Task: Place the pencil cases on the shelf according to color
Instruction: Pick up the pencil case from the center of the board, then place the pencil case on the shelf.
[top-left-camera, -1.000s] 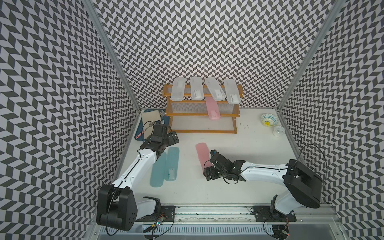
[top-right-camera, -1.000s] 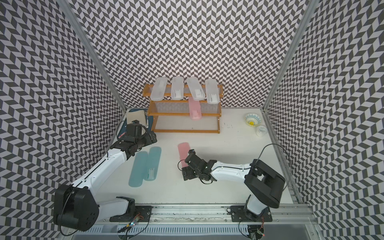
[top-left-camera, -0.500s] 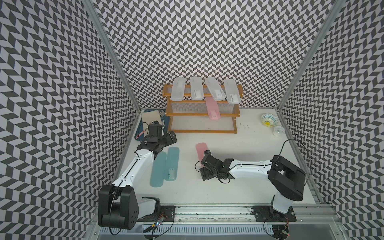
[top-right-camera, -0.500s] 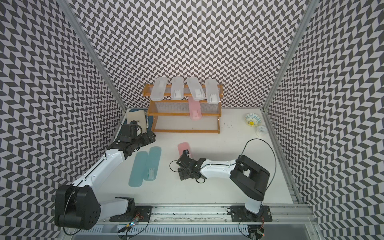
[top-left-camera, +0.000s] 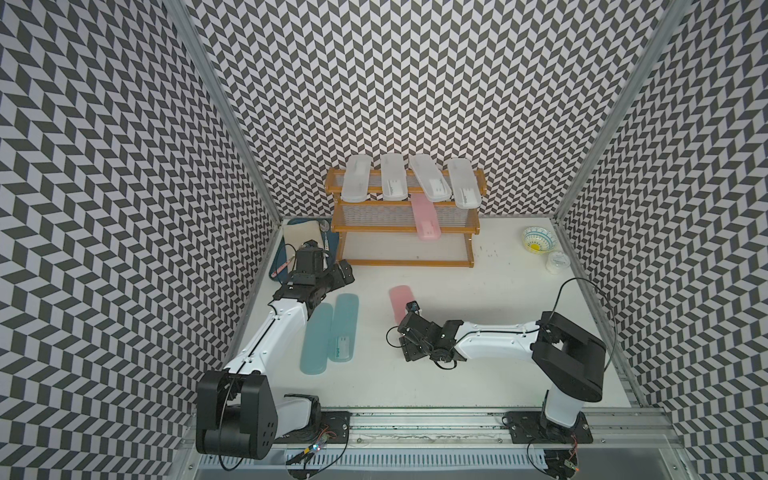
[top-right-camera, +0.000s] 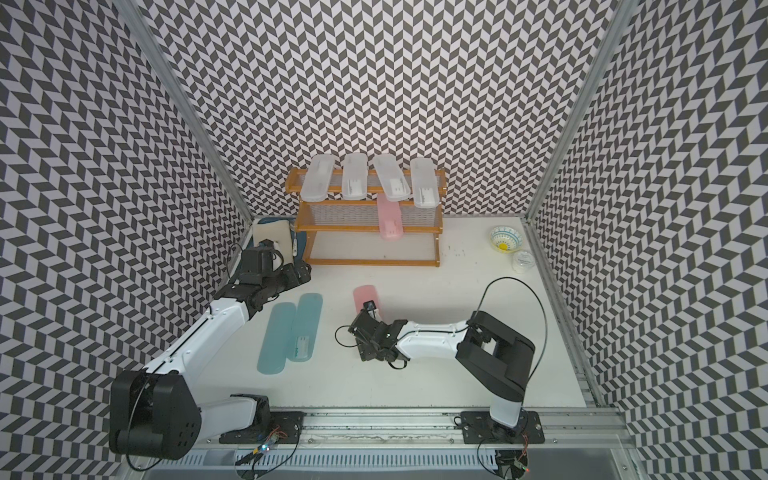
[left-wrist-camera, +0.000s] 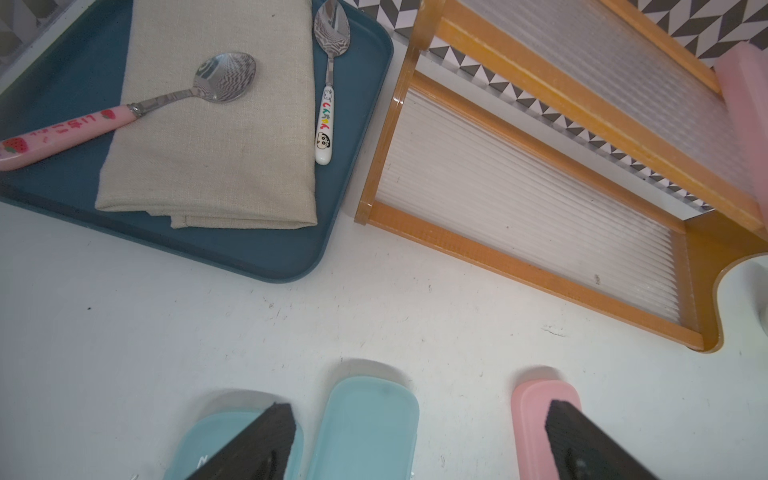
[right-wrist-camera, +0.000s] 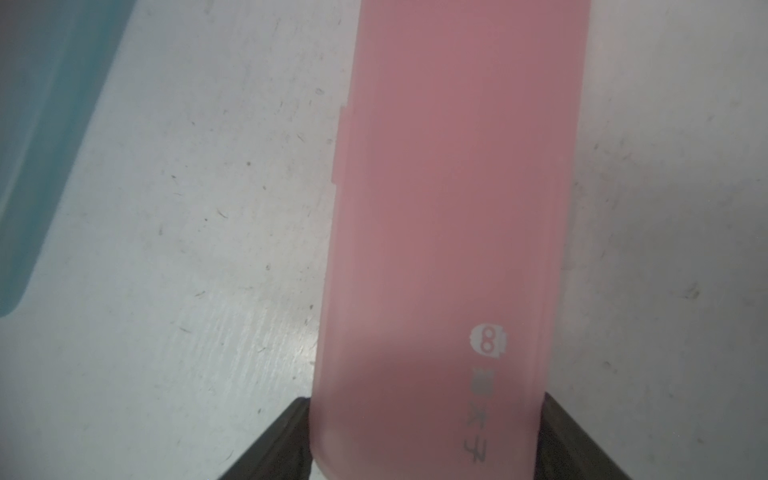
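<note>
step: lift pink case | place: table, 6 o'clock of shelf | right fingers: clamp its near end | left fingers: open, empty | advice: end grip may sag; lift level, set at 9 o'clock of shelved pink case

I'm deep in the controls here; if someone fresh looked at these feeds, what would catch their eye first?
Probably the shelf at the back, with four frosted white cases laid across its top tier and one pink case on the middle tier. Next, the right hand, its fingers set against both long edges of the pink case on the table; two teal cases lie side by side near the left arm.
</note>
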